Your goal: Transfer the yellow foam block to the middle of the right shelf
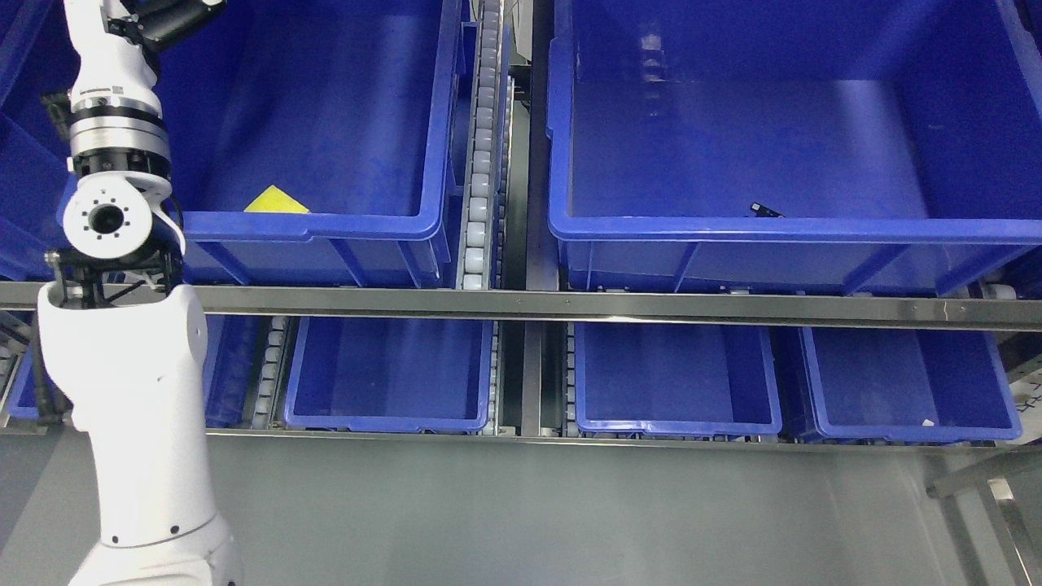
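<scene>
**Yellow foam block low in the left bin, right bin without it**

Yellow foam block (276, 200), of which only a triangular corner is seen, lies at the bottom of the large blue plastic bin on the left (326, 225), close behind its front wall. The large blue plastic bin on the right (781, 229), on the same shelf level, is separated from it by a white roller track (480, 146); only a small dark object (765, 211) is seen inside it, near the front rim. Smaller blue bins (391, 423) are ranged on the level below.

The white left arm (122, 244) is raised along the picture's left edge, and its hand (167, 18) is cut off at the top, so its state cannot be told; nothing yellow is seen there. The right arm is not in view.

If the block is to be fetched, a descent from above, clear of the front rim, is advisable, since the block sits tight against that wall. Being foam, it is best gripped lightly and lifted fully over both rims before it is carried across.
</scene>
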